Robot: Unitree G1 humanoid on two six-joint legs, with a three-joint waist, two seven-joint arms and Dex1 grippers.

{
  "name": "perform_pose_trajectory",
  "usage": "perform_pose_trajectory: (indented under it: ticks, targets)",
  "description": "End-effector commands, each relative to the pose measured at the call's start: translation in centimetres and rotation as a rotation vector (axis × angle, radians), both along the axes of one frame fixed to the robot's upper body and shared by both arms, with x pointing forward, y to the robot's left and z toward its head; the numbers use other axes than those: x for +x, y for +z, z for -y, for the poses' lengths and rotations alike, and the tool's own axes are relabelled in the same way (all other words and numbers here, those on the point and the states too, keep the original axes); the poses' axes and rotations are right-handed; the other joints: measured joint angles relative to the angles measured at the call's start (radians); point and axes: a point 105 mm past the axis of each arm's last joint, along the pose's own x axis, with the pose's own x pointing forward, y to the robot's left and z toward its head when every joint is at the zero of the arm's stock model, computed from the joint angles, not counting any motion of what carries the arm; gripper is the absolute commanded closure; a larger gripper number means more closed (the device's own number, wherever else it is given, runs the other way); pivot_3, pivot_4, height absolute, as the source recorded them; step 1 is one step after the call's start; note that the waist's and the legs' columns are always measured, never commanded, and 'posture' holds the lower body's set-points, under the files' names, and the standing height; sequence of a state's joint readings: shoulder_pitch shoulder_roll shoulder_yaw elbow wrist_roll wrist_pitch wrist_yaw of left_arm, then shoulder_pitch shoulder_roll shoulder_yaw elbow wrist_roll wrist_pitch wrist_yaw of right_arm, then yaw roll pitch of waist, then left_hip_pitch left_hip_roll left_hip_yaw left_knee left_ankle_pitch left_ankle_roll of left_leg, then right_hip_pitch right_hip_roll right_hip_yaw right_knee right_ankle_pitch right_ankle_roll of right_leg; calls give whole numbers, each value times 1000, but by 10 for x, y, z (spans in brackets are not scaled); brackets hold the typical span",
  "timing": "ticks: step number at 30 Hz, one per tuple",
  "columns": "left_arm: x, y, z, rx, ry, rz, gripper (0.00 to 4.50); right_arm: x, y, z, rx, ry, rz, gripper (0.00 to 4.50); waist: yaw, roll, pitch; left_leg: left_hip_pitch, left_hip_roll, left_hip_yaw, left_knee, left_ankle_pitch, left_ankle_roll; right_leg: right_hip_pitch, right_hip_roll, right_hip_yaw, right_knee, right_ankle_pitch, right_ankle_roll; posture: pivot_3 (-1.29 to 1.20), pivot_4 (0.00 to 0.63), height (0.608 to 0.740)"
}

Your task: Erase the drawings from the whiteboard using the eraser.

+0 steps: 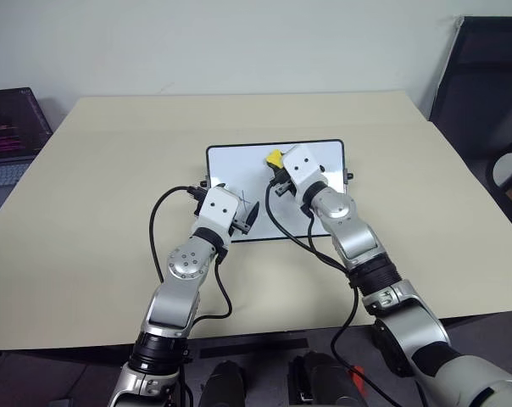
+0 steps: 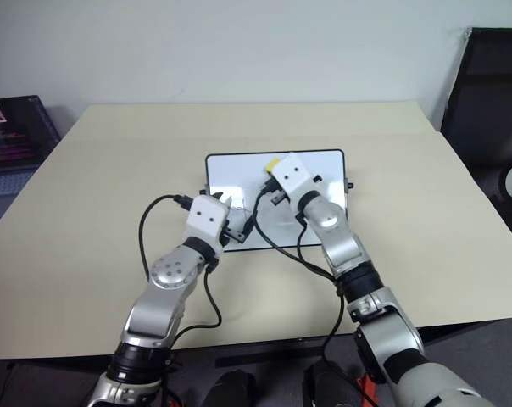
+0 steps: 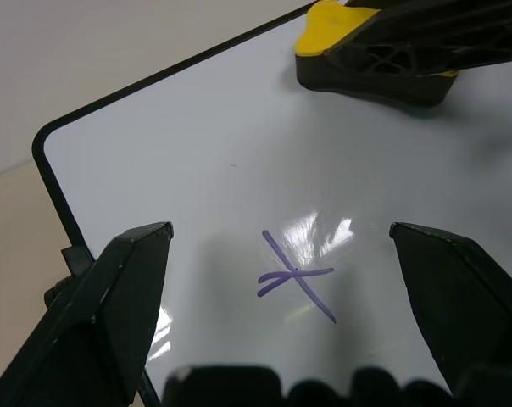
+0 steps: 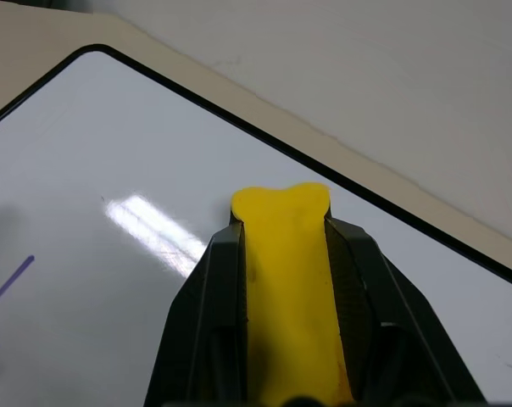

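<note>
The whiteboard (image 1: 239,170), white with a thin black frame, lies flat at the middle of the beige table. My right gripper (image 1: 277,163) is shut on the eraser (image 4: 288,280), a yellow block with a black base, held over the board's far middle part near its far edge. My left gripper (image 3: 280,229) hangs open over the board's near left part. Between its fingers lies one of the drawings, a purple x-like cross (image 3: 297,275). The end of a purple stroke (image 4: 2,292) appears in the right wrist view. My arms hide other parts of the board.
The beige table (image 1: 95,195) spreads wide around the board. An open laptop (image 1: 10,127) stands off its left side. A black chair (image 1: 485,85) stands beyond the right edge. Black cables (image 1: 158,229) loop from both wrists over the table.
</note>
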State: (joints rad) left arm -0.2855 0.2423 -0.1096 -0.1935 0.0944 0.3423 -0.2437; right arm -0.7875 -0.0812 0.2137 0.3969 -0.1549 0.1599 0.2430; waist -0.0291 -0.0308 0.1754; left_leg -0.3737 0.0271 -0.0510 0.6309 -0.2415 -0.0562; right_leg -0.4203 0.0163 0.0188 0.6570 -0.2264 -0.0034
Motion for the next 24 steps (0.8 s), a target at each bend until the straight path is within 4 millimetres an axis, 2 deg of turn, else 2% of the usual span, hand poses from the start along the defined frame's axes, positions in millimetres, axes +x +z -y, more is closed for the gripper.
perform_pose_trajectory:
  ticks: [1, 13, 16, 21, 24]
  targets:
    - [0, 17, 3, 2, -19, 59, 0, 4, -18, 29, -34, -96, -61, 3488, 2, 0, 0, 0, 0, 0, 0, 0, 0, 0, 0, 0, 0, 0, 0, 0, 150, 740]
    - [-2, 14, 6, 6, -46, 44, 0, -14, -39, 55, -43, -141, -123, 3488, 0, -1, 0, 2, 0, 1, 0, 0, 0, 1, 0, 0, 0, 0, 0, 0, 150, 740]
    - [-3, 14, 6, 6, -45, 43, 0, -19, -33, 52, 2, -114, -105, 3488, 0, -1, 0, 2, 0, 1, 0, 0, 0, 1, 0, 0, 0, 0, 0, 0, 150, 740]
    - [-6, 13, 6, 7, -43, 45, 0, -29, -11, 40, 158, -21, -52, 3488, -1, -1, 0, 1, 0, 1, 0, 0, 0, 0, 0, 0, 0, 0, 0, 0, 150, 740]
    - [-8, 13, 5, 8, -42, 43, 0, -35, -3, 36, 145, 12, 7, 3488, -2, 0, 0, -1, 0, 1, -1, 0, 0, -1, 0, 0, -1, 0, 0, 0, 150, 740]
